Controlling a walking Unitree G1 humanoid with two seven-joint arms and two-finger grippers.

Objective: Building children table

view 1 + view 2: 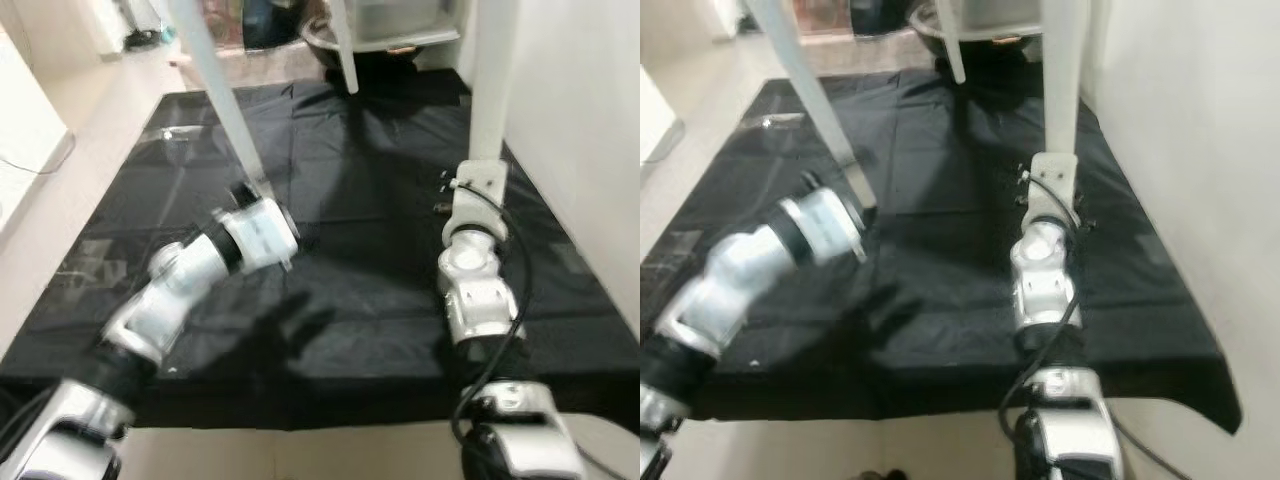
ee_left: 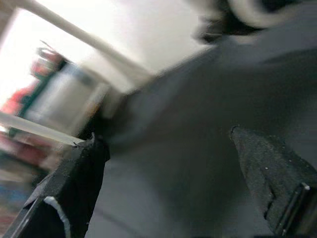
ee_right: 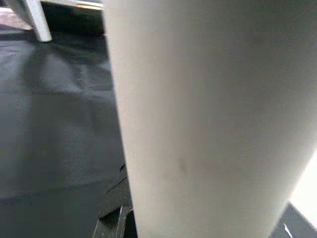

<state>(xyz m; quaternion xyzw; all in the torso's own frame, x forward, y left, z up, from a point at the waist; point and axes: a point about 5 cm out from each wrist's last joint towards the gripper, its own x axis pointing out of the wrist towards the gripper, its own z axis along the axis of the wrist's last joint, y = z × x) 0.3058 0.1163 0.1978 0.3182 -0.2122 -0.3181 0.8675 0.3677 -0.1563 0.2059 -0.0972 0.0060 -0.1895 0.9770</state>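
**A:** So where's the right gripper [image 1: 447, 192] at? From the head cameras it's right up against the near right table leg [image 1: 488, 80], down low, with the wrist bracket pressed to the white post.

**B:** Yeah, and the wrist camera there is basically a wall of white leg [image 3: 198, 114], with one black finger [image 3: 116, 208] peeking out beside it. It looks wrapped around that leg, but the fingertips are hidden, so whether it's actually clamped or not can't be told.

**A:** And the left gripper [image 2: 168, 178]?

**B:** That one's clearly spread apart. Its wrist view shows both black fingers [image 2: 74, 188] wide of each other with nothing between them, just black sheet behind. In the head view the left arm's wrist [image 1: 258, 232] sits at the foot of the slanted left table leg [image 1: 222, 90], close beside it; the picture is blurry there.

**A:** Table itself?

**B:** White kids' table standing upright on a black sheet [image 1: 360, 300] spread over a table top. A third leg [image 1: 345, 50] shows further back. The sheet runs along a white wall [image 1: 590, 120] on the robot's right, and pale floor [image 1: 100, 110] shows on the left.
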